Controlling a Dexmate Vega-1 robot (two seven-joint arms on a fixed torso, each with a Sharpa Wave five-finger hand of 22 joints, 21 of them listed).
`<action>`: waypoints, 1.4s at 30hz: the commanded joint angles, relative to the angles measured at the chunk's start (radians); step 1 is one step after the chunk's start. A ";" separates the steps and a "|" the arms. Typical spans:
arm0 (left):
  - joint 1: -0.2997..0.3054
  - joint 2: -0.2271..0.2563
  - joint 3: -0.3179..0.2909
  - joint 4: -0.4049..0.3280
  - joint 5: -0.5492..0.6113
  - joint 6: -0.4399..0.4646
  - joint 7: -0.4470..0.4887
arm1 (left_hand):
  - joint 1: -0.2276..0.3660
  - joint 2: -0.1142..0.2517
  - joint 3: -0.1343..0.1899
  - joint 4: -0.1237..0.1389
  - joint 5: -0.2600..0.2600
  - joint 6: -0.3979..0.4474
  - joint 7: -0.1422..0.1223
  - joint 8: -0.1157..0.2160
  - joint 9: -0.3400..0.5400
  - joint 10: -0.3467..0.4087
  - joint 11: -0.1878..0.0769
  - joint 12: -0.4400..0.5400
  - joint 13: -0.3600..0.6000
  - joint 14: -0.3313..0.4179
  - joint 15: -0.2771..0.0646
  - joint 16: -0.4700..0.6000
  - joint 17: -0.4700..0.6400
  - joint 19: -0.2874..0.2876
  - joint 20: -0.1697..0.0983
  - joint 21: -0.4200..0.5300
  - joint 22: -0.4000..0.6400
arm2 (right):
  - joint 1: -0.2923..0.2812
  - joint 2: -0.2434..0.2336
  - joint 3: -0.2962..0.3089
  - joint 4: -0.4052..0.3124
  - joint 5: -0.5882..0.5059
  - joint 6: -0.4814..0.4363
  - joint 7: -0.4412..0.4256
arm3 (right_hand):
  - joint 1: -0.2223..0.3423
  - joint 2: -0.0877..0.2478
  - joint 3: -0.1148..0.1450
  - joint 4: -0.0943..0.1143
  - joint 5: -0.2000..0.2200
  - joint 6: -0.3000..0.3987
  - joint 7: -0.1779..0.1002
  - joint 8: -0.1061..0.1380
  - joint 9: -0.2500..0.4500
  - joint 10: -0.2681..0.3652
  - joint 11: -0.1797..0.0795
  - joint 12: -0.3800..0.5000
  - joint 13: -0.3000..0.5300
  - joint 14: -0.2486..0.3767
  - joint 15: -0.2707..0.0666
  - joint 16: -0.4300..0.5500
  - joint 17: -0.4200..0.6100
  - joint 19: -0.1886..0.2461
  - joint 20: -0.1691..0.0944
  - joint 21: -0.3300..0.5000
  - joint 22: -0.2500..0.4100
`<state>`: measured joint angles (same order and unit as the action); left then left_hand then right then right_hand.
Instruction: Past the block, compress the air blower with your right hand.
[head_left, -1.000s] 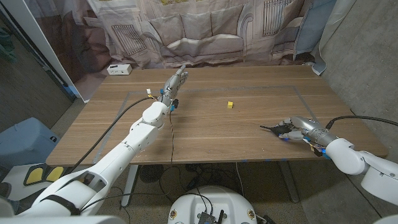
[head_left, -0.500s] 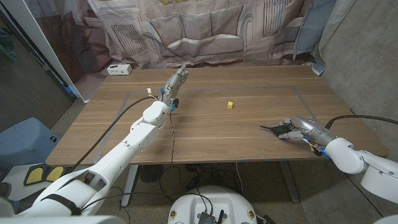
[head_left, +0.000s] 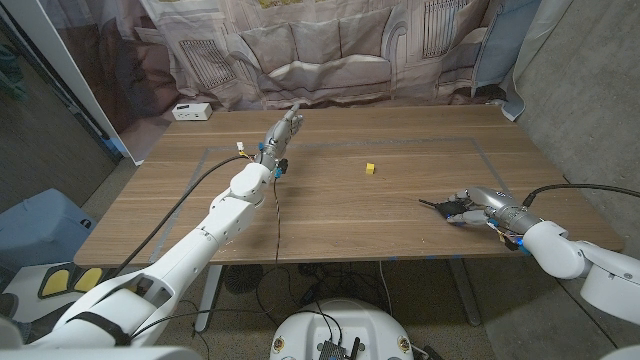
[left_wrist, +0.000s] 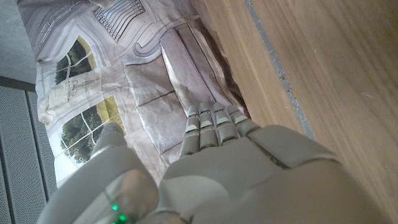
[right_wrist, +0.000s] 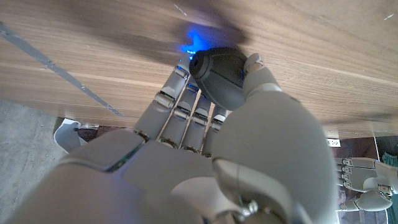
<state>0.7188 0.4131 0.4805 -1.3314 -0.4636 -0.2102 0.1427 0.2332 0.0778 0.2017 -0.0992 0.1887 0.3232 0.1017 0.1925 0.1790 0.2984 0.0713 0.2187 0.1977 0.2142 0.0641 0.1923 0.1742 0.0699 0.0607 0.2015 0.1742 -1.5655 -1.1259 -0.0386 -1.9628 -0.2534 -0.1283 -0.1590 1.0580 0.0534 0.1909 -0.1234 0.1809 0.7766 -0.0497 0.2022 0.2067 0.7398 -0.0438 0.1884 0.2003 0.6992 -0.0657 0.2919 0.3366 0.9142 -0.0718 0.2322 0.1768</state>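
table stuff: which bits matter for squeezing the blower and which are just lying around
Job: air blower, gripped in the right hand; yellow block, the landmark.

Lying about: white box at the table's far left edge; left hand, holding nothing.

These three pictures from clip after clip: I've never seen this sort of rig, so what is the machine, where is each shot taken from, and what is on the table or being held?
It is a two-armed robot with humanlike hands, standing at a wooden table. The wide picture comes from a camera on its head, looking down over both arms. The other two come from cameras on the wrists, looking along the palm of each hand, so they appear turned.

The left hand reaches out toward the far side of the table with straight fingers, holding nothing. The right hand grips a dark rubber air blower, whose black nozzle points toward the middle of the table. A small yellow block lies between the hands. A white box sits at the far left corner, before a printed curtain.
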 joint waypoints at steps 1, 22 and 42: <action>-0.003 -0.002 0.002 0.001 0.002 0.000 0.002 | 0.001 0.010 0.004 -0.008 -0.003 0.010 0.000 0.000 0.004 0.010 -0.001 -0.002 0.004 0.004 0.001 -0.003 0.006 0.008 -0.001 -0.003 0.005 | -0.005 -0.019 -0.007 -0.002 -0.001 -0.009 -0.022 | -0.028 -0.007 -0.013 0.006 -0.004 -0.022 0.001 -0.008 0.002 -0.027 0.002 -0.006 0.002 -0.026 -0.022 -0.011 0.001 -0.021 0.003 -0.013 0.002; 0.007 0.005 -0.001 -0.017 0.002 0.006 0.008 | 0.001 0.010 0.004 -0.008 -0.003 0.011 -0.001 0.000 0.004 0.011 0.002 -0.002 0.004 0.004 0.001 -0.003 0.006 0.008 0.000 -0.003 0.005 | -0.015 -0.034 -0.010 -0.012 -0.018 -0.026 -0.045 | -0.096 -0.032 -0.041 0.016 0.007 -0.186 -0.005 -0.028 0.002 -0.169 -0.002 -0.016 0.002 -0.119 0.026 -0.066 -0.021 -0.099 0.039 -0.039 0.001; 0.006 0.002 0.001 -0.012 0.001 0.004 0.004 | 0.001 0.010 0.006 -0.008 -0.003 0.012 -0.001 0.000 0.004 0.011 -0.001 -0.002 0.004 0.005 0.000 -0.003 0.006 0.007 0.000 -0.003 0.005 | -0.043 -0.035 0.015 -0.032 -0.026 -0.046 -0.050 | -0.165 -0.051 -0.062 0.027 0.014 -0.349 -0.013 -0.028 0.001 -0.309 0.000 -0.015 0.004 -0.232 0.072 -0.099 -0.036 -0.177 0.071 -0.045 0.000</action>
<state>0.7256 0.4180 0.4803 -1.3498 -0.4615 -0.2034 0.1506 0.2332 0.0778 0.2061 -0.1035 0.1887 0.3232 0.1017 0.1925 0.1789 0.2984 0.0713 0.2187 0.1977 0.2142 0.0641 0.1923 0.1742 0.0699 0.0607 0.2015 0.1742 -1.5928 -1.1617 -0.0401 -1.9849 -0.2754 -0.1638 -0.2080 0.9075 0.0069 0.1351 -0.0999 0.1856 0.4468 -0.0596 0.1771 0.2043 0.4469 -0.0458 0.1732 0.2026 0.4813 0.0015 0.1990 0.3013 0.7477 -0.0012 0.1884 0.1771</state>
